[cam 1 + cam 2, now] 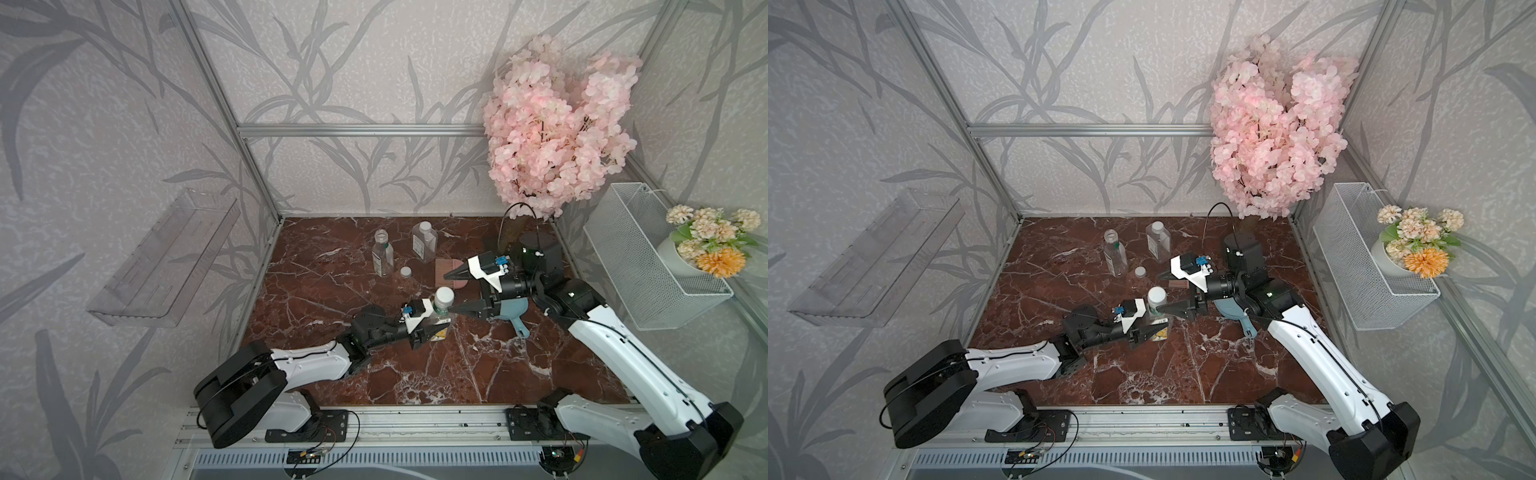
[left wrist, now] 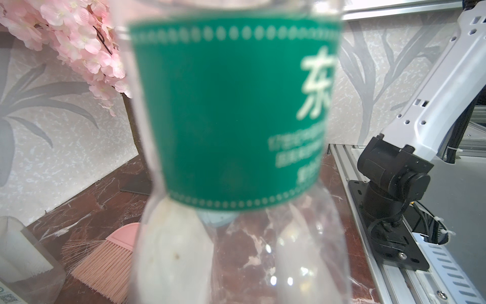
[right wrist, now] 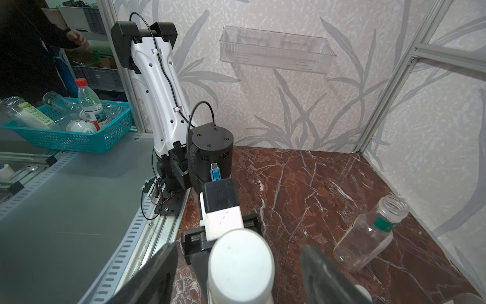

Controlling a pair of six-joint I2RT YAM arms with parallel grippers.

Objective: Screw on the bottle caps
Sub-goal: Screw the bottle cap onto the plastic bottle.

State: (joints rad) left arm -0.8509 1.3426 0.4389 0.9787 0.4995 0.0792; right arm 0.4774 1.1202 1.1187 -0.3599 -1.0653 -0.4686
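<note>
A round, clear plastic bottle [image 1: 443, 320] with a green label stood near the middle of the red-brown marbled surface [image 1: 332, 299], a smooth white cap [image 1: 444, 296] on its neck. The left tool [image 1: 435, 329] was clamped tight around its body. The right tool [image 3: 239, 252] held its black jaws spread wide either side of the cap, touching nothing. Toward eleven o'clock lay a loose cap [image 1: 405, 272] and, beyond it, an uncapped round bottle [image 1: 382, 254]. At twelve o'clock stood a squarer capped bottle [image 1: 424, 243].
</note>
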